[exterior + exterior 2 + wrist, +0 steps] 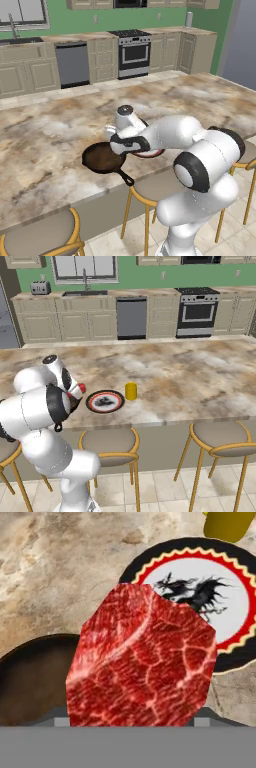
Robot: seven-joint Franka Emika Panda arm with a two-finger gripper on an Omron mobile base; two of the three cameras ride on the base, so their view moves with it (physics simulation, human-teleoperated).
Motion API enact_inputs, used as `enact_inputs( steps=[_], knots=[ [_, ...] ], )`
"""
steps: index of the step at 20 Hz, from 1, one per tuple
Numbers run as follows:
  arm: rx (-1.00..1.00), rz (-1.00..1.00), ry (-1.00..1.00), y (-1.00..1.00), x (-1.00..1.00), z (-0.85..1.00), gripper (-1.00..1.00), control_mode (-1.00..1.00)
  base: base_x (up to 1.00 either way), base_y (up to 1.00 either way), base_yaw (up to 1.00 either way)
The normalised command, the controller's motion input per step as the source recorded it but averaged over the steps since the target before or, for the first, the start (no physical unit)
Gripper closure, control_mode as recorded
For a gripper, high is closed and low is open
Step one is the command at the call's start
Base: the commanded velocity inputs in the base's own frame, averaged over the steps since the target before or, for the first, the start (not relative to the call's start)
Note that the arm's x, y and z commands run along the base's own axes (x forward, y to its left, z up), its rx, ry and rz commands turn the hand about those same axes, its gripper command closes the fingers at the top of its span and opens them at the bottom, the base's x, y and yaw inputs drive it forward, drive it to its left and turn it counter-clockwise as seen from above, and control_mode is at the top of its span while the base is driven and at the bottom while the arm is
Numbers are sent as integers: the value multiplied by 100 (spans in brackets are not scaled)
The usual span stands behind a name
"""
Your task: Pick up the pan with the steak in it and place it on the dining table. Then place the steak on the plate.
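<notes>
Red steak [142,662] sat pinched in my end effector [131,722], blocking my sightline; beyond lay the pan [103,158], plate [200,599] and yellow cup [131,391] on the worktop [45,135].

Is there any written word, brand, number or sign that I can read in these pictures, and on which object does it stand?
No readable text anywhere.
plate: a black figure in the centre, a picture, not letters.
stove: any panel markings are too small to read.
toaster: no label legible.

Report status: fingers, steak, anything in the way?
Fingers shut on steak, lifted between pan and plate. Pan sits on table. Yellow cup beside plate, not blocking.
</notes>
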Motion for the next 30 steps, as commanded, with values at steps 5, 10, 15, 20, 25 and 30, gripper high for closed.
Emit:
enact_inputs(
  steps=[5,10,15,20,25,30],
  knots=[
    [10,-4,-1,-100,3,8,100,-100,0,0,0],
    [11,-1,0,-93,16,1,100,-100,0,0,0],
    [4,1,1,-39,12,0,100,-100,0,0,0],
    [0,0,5,0,11,-10,100,-100,0,0,0],
    [0,-3,9,8,34,-21,100,-100,0,0,0],
    [0,-4,6,8,33,-11,100,-100,0,0,0]
  ],
)
